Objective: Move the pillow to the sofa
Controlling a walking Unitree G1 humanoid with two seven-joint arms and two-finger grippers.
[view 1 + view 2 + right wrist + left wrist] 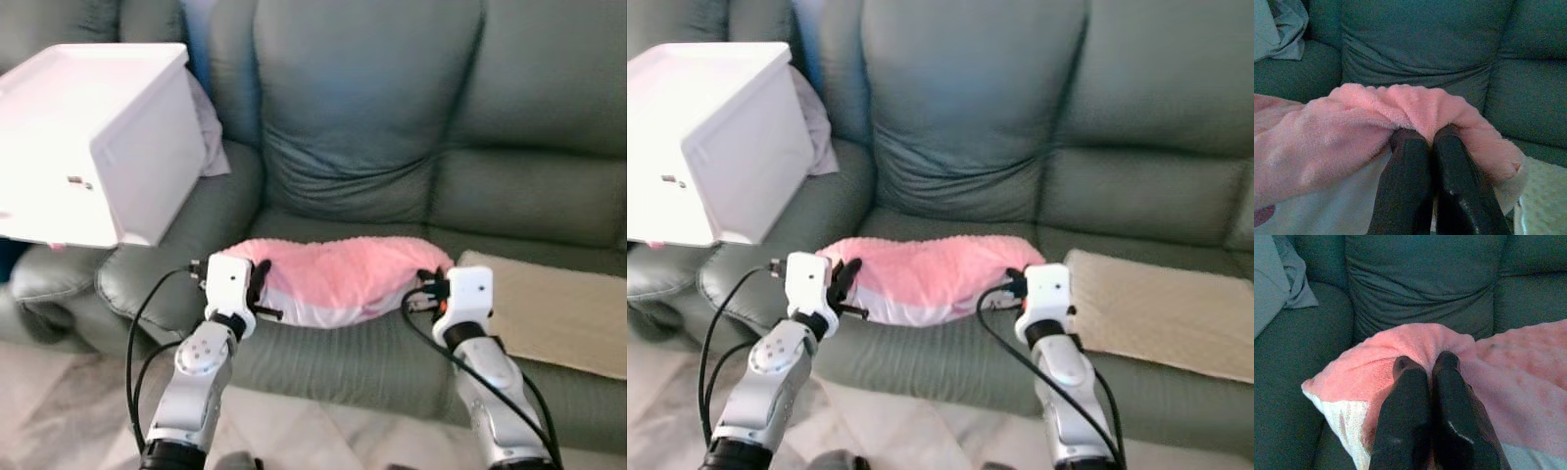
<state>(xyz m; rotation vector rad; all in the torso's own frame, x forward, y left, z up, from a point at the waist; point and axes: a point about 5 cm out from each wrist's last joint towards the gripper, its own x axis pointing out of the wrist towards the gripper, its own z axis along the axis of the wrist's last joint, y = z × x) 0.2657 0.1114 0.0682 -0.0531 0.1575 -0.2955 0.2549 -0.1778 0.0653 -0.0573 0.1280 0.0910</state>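
Note:
A pink fluffy pillow [338,279] with a white underside is held up in the air in front of the grey-green sofa's seat [323,357]. My left gripper [261,290] pinches the pillow's left end, its black fingers [1410,382] pressed together on the pink fabric. At the right end, my right gripper [428,284] is shut on the pillow too, with the plush bunched over its fingertips [1449,137]. Both arms reach up from below the seat's front edge.
A large white box [93,137] rests tilted on the sofa's left armrest [147,264], with a pale cloth [211,137] behind it. A beige mat [558,308] covers the right seat cushion. Light tiled floor [59,401] lies in front of the sofa.

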